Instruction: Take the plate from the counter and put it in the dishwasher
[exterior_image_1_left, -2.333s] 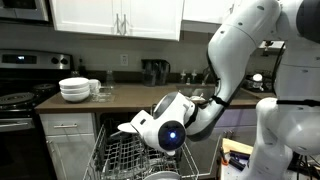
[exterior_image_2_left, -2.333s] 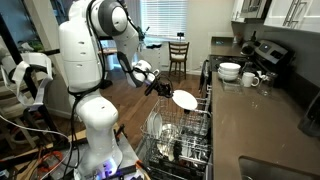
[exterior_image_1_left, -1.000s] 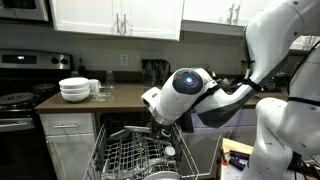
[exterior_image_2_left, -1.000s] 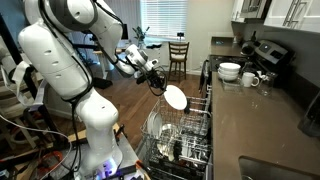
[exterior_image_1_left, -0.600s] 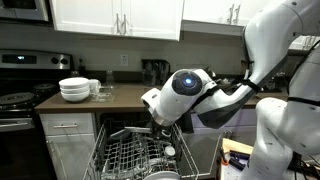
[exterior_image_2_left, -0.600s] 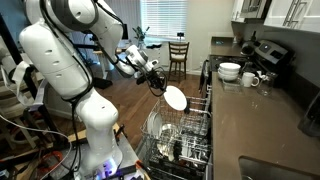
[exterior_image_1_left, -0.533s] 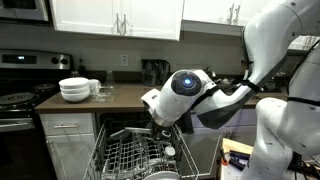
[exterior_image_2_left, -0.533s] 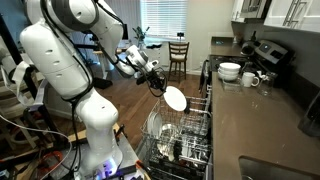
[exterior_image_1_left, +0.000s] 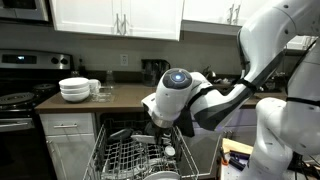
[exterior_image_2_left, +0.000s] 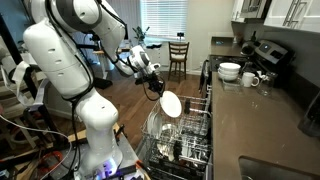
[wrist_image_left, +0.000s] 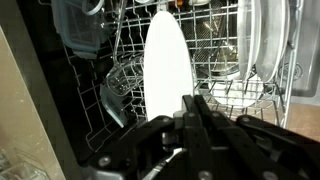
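The plate (exterior_image_2_left: 170, 104) is white and round and hangs on edge just above the dishwasher's upper wire rack (exterior_image_2_left: 188, 130). My gripper (exterior_image_2_left: 157, 89) is shut on its upper rim. In the wrist view the plate (wrist_image_left: 165, 60) shows edge-on as a tall white oval, with my gripper (wrist_image_left: 190, 102) clamped on its near edge and the rack (wrist_image_left: 225, 95) right beneath it. In an exterior view the arm's round wrist housing (exterior_image_1_left: 175, 95) hangs over the open dishwasher (exterior_image_1_left: 125, 155), with the plate edge-on below it. The dark counter (exterior_image_1_left: 125, 98) runs behind it.
A stack of white bowls (exterior_image_1_left: 74, 90) stands on the counter (exterior_image_2_left: 255, 120), with a mug beside the bowls (exterior_image_2_left: 229, 71). White dishes (wrist_image_left: 265, 40) stand in the rack at right and a dark dish (wrist_image_left: 85, 25) at left. The stove (exterior_image_1_left: 15, 100) is beside the counter.
The arm has moved the plate a little sideways over the rack. My gripper has stayed shut on it.
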